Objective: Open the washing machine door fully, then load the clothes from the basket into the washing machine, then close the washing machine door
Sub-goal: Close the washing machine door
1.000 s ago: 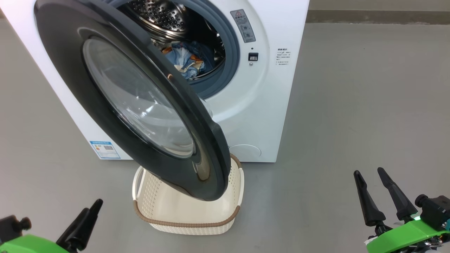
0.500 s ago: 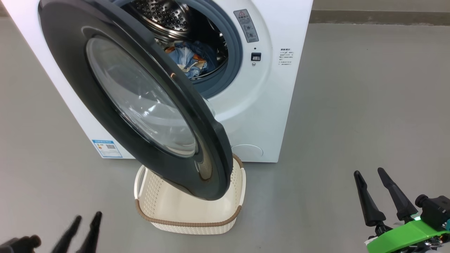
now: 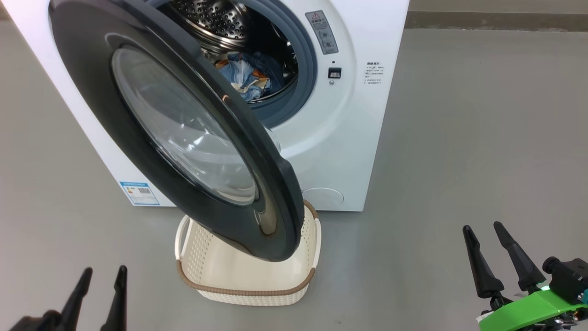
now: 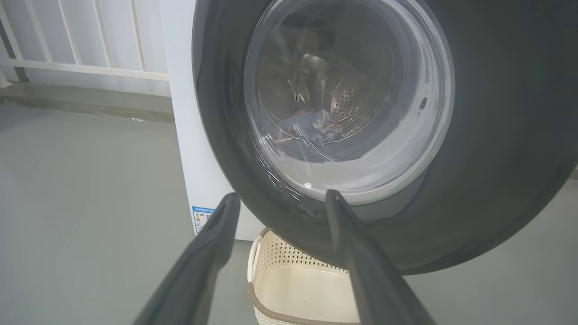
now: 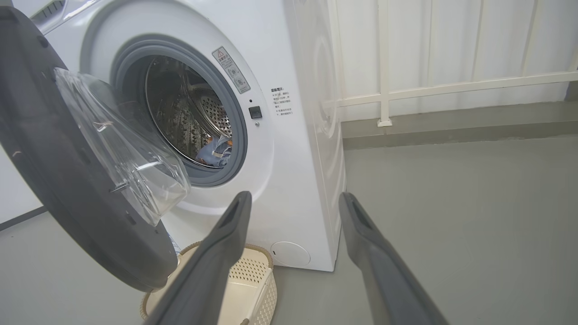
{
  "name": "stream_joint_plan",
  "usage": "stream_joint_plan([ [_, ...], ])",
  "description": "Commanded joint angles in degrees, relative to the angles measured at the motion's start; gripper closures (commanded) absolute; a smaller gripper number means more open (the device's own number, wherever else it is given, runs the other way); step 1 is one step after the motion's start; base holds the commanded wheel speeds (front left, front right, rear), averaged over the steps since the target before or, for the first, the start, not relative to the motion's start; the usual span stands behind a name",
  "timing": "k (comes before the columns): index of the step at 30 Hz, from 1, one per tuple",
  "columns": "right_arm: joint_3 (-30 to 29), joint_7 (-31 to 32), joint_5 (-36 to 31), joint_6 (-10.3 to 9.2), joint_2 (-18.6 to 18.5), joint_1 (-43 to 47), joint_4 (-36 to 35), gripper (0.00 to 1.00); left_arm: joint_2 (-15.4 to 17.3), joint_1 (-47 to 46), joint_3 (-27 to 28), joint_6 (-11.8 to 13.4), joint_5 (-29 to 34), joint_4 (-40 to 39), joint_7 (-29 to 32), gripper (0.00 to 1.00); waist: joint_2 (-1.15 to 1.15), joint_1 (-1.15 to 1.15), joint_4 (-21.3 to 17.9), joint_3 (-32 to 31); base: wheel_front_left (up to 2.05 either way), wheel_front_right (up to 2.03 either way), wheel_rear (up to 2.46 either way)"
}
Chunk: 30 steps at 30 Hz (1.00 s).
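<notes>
The washing machine [image 3: 367,138] stands ahead with its black round door [image 3: 82,59] swung partway out over the cream basket [image 3: 248,290] on the floor. Light blue clothes with orange prints [image 3: 248,76] lie in the steel drum, and show through the door glass [image 4: 316,128] and from the right [image 5: 216,153]. The part of the basket [image 4: 293,280] that shows holds nothing. My left gripper [image 3: 103,271] is open at the lower left, short of the door [image 4: 496,135]. My right gripper [image 3: 482,226] is open at the lower right, away from the machine [image 5: 293,158].
Grey floor [image 3: 482,115] spreads right of the machine. A white railing [image 5: 384,90] and wall stand behind it. A blue label sticker [image 3: 139,193] and a round white cover [image 3: 324,196] sit low on the machine's front.
My left gripper has swung from a slanted pose at the lower-left corner to point its two fingers up the picture, their tips a little further left. The right gripper has stayed put.
</notes>
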Motion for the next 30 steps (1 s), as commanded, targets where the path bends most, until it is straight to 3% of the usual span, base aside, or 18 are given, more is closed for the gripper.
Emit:
stream_joint_plan([
  [1,0.7,-0.5,-0.9,0.3,-1.1,-0.8,-1.2,0.0,1.1,-1.1,2.7,-0.3,0.6,-1.5,-0.5,0.0,0.0,0.0,0.0,0.0,0.0,0.0,0.0],
  [12,0.5,-0.5,-0.9,0.3,-1.3,-0.8,-1.1,0.0,-2.8,1.1,4.9,-0.3,4.0,0.6,-0.5,0.0,0.0,0.0,-0.3,0.0,0.0,0.0,0.0],
  [30,0.3,-0.5,-1.0,0.3,-1.2,-0.8,-1.1,0.0,-2.8,0.8,4.7,-0.3,5.4,0.2,-0.5,0.0,0.0,0.0,-0.2,-0.4,0.0,0.0,0.0],
])
